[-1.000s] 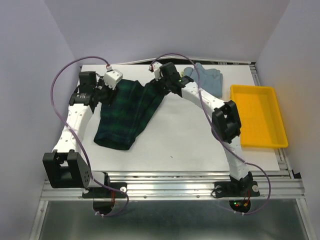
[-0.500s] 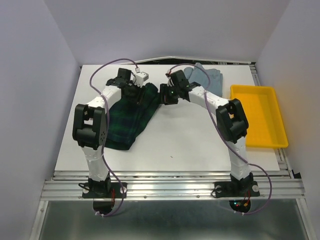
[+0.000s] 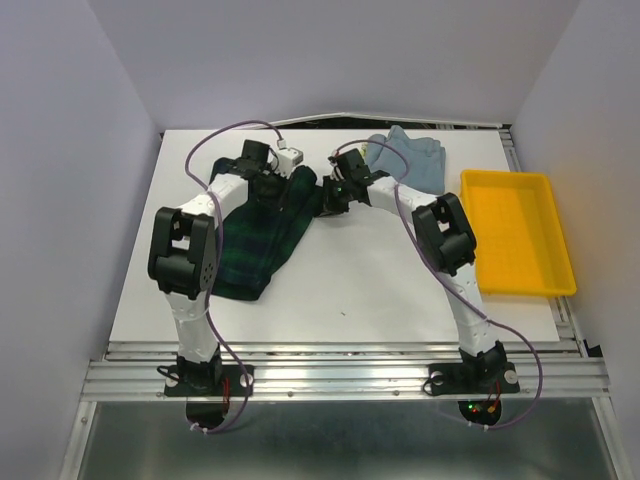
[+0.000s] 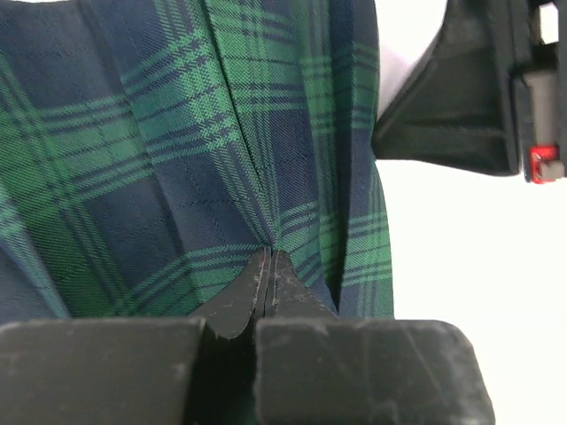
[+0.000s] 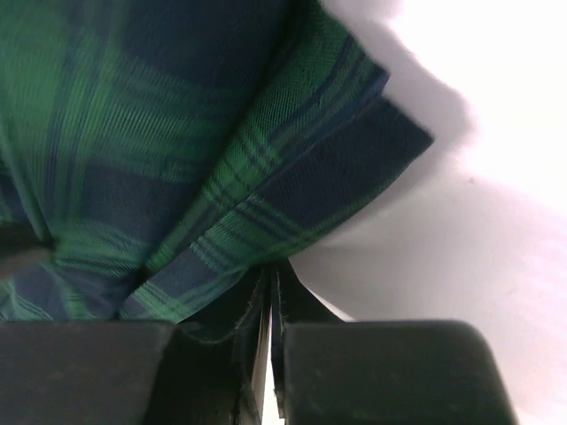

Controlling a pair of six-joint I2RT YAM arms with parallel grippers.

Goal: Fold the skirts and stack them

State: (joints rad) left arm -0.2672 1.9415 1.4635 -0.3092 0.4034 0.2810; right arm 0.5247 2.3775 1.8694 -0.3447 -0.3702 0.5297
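Observation:
The dark green-navy plaid skirt point(image 3: 252, 238) lies lengthwise on the left half of the white table. Both grippers meet at its far edge. My left gripper point(image 3: 276, 186) is shut, and plaid cloth point(image 4: 221, 159) puckers into its closed fingertips point(image 4: 268, 258). My right gripper point(image 3: 327, 196) is shut on the skirt's right corner point(image 5: 292, 177), where the cloth gathers at its tips point(image 5: 270, 271). The right gripper's black body point(image 4: 461, 88) shows at the top right of the left wrist view. A light blue-grey skirt point(image 3: 412, 156) lies bunched at the far right of the table.
A yellow plastic tray point(image 3: 516, 236) stands along the right edge of the white table point(image 3: 380, 290). Purple cables arc over both arms near the back wall. The right arm's elbow point(image 3: 444, 232) hangs close to the tray.
The left arm swung a short way right along the skirt's far edge. The right gripper dropped slightly to the skirt's corner. Both grippers went from open to shut on the cloth.

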